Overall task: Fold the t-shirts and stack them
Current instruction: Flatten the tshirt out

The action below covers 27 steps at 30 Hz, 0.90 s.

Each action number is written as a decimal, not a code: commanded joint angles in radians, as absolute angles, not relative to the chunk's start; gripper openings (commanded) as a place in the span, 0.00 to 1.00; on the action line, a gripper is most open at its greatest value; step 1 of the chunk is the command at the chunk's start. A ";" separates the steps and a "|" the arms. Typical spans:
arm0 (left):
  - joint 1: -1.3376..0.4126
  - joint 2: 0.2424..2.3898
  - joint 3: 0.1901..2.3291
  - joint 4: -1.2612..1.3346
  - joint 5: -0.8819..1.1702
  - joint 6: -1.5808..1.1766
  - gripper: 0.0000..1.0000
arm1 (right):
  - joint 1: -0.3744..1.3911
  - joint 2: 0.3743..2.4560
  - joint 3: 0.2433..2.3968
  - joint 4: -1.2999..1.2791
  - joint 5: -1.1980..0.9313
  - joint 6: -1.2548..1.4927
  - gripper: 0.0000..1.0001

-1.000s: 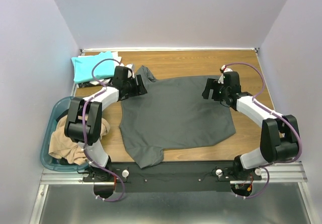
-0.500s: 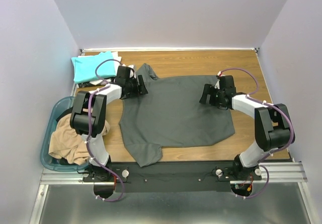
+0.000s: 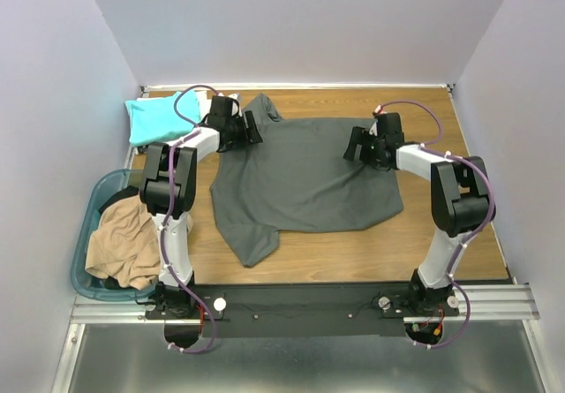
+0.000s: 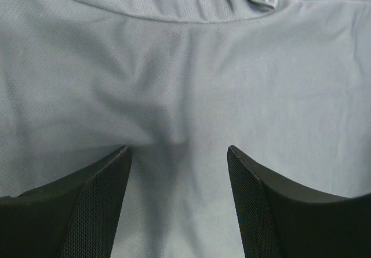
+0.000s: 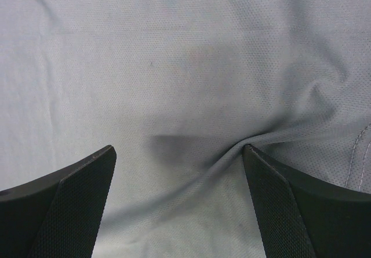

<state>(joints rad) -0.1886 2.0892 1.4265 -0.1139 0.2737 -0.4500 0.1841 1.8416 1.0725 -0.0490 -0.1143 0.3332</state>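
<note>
Two arms reach across the table (image 3: 441, 119) in my overhead view, both stretched toward the far side. The dark grey t-shirt (image 3: 305, 177) lies spread flat in the middle of the wood, one sleeve pointing toward the near edge. My left gripper (image 3: 250, 130) sits at the shirt's far left corner, by the other sleeve, and my right gripper (image 3: 353, 148) at its far right part. The teal t-shirt (image 3: 159, 119) lies folded at the far left corner of the table, well apart from the grey one. The tan t-shirt (image 3: 128, 247) is bunched in the basket (image 3: 84, 234) at the left edge.

On the left wrist camera the left gripper (image 4: 178, 153) has its jaws spread apart, low over the grey cloth, which fills the picture; the sleeve seam curves across the top. Nothing is clamped.

On the right wrist camera the right gripper (image 5: 178, 151) stands wide apart too, with grey fabric under it and a crease running to the right-hand finger (image 5: 301, 211). I see no cloth pinched.
</note>
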 commanded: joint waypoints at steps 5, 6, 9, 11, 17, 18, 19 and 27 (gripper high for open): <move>-0.173 2.128 1.466 -0.235 0.253 -0.414 0.75 | 0.183 1.977 1.245 -0.164 -0.146 0.334 0.96; -0.173 2.128 1.495 -0.251 0.253 -0.411 0.75 | 0.183 1.974 1.255 -0.176 -0.150 0.330 0.96; -0.176 2.106 1.528 -0.267 0.258 -0.407 0.75 | 0.181 1.956 1.285 -0.199 -0.149 0.319 0.96; -0.176 2.073 1.546 -0.279 0.241 -0.402 0.75 | 0.181 1.921 1.285 -0.221 -0.140 0.314 0.96; -0.178 1.967 1.517 -0.308 0.218 -0.383 0.75 | 0.181 1.757 1.212 -0.267 -0.121 0.339 0.96; -0.184 1.938 1.487 -0.307 0.216 -0.385 0.75 | 0.181 1.706 1.169 -0.278 -0.109 0.359 0.96; -0.184 1.925 1.470 -0.304 0.213 -0.384 0.75 | 0.181 1.706 1.148 -0.284 -0.109 0.370 0.96; -0.238 1.804 1.202 -0.207 0.230 -0.420 0.75 | 0.181 1.399 0.919 -0.403 -0.031 0.465 0.96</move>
